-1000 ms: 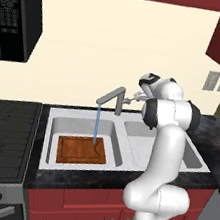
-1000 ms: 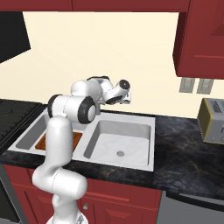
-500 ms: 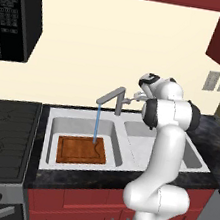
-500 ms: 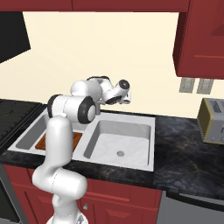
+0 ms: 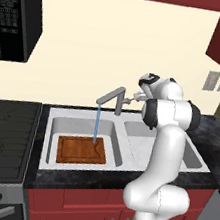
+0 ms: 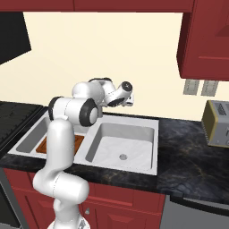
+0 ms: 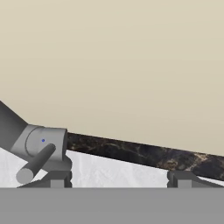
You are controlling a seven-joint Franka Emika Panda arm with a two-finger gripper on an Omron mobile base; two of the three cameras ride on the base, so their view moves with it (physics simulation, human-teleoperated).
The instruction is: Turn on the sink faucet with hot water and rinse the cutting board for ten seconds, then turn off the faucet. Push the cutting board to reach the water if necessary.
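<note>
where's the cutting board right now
In the left base view the cutting board lies flat in the left basin of the sink, under the water falling from the sink faucet.

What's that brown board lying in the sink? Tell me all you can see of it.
The cutting board is a flat, reddish-brown rectangle that looks wooden, with a darker groove running near its edge. It lies flat on the bottom of the sink's left basin, smaller than the basin, sitting toward its front. The water, a thin blue stream from the sink faucet, lands on its back edge. In the right base view a strip of it shows beside the arm. Nothing else touches it.
</note>
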